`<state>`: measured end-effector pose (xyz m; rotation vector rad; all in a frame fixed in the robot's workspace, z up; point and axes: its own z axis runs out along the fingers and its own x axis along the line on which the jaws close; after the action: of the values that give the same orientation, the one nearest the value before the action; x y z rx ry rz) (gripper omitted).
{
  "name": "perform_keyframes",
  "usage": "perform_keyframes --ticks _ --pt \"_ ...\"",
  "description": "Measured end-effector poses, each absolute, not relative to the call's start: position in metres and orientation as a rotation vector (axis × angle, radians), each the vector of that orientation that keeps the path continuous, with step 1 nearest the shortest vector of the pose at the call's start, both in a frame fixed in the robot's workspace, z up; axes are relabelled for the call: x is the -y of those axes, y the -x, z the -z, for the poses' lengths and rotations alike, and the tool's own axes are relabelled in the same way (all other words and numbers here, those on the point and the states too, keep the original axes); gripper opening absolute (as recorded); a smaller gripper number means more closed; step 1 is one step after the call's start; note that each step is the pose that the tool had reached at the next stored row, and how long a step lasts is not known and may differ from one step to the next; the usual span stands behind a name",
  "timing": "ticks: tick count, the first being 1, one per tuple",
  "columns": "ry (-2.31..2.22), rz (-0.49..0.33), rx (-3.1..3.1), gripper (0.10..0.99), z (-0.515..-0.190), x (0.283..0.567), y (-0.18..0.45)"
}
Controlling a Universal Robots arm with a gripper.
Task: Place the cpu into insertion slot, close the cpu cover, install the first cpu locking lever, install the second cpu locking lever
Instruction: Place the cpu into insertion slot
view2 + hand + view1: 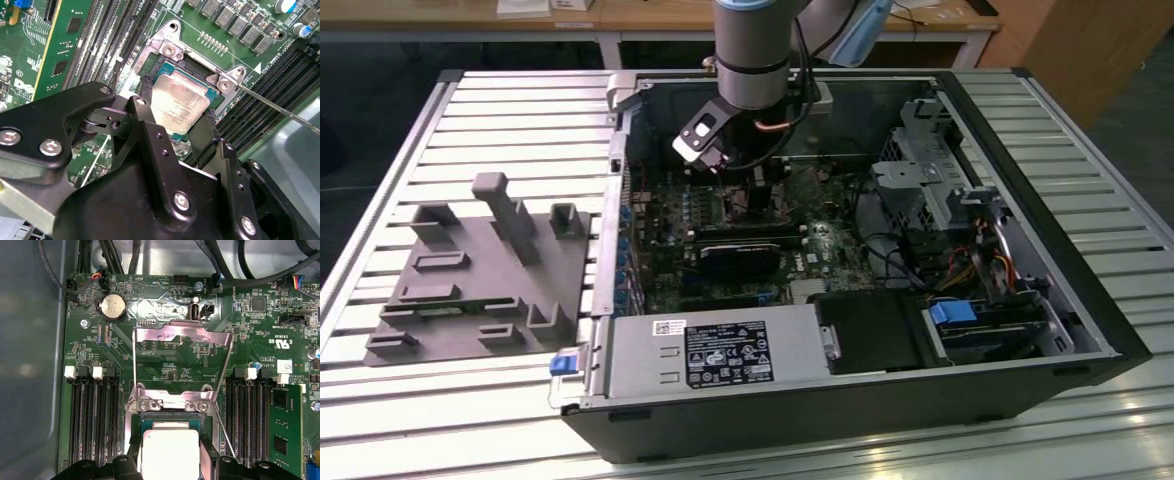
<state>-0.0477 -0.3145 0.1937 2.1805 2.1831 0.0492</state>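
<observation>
On the exterior view's left a grey fixture (pixel 480 270) sits on the worktop (pixel 400 420); right of it, inside the computer case (pixel 1067 300), the hand (pixel 177 103) pinches the cpu (pixel 175 97) by opposite edges at the insertion slot (pixel 167 50), cpu cover (pixel 182 335) raised. Risk: a skewed release could bend socket contacts. White power supply label (pixel 727 355) present, not transcribed.

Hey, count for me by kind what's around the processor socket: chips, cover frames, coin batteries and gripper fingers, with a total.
cpu: 1
cpu cover: 1
coin battery: 1
gripper fingers: 2
Total: 5
</observation>
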Motion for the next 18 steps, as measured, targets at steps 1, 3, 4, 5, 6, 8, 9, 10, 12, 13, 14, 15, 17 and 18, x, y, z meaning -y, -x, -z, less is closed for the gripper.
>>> perform_keyframes --ticks 1,3,4,5,6,8,9,10,12,13,14,15,17,18 --pt "-2.181 -0.049 -2.183 0.537 -0.1937 0.3146 0.0473" --pt "-2.180 -0.049 -2.183 0.537 -0.1936 0.3146 0.0467" --pt "-2.181 -0.049 -2.183 0.537 -0.1936 0.3146 0.0466" --pt "-2.180 -0.049 -2.183 0.537 -0.1934 0.3145 0.0462" --pt "-2.180 -0.049 -2.183 0.537 -0.1933 0.3145 0.0457" --pt "-2.181 -0.048 -2.183 0.537 -0.1931 0.3146 0.0449" --pt "-2.181 -0.049 -2.183 0.537 -0.1930 0.3146 0.0448" --pt "-2.181 -0.049 -2.183 0.537 -0.1930 0.3146 0.0448" --pt "-2.181 -0.049 -2.183 0.537 -0.1929 0.3146 0.0447" --pt "-2.181 -0.049 -2.183 0.537 -0.1929 0.3146 0.0446" --pt "-2.181 -0.049 -2.183 0.537 -0.1929 0.3146 0.0446" --pt "-2.180 -0.051 -2.183 0.537 -0.1928 0.3145 0.0445" --pt "-2.181 -0.050 -2.183 0.549 -0.1926 0.3144 0.0444" --pt "-2.181 -0.050 -2.183 0.612 -0.1927 0.3145 0.0444"
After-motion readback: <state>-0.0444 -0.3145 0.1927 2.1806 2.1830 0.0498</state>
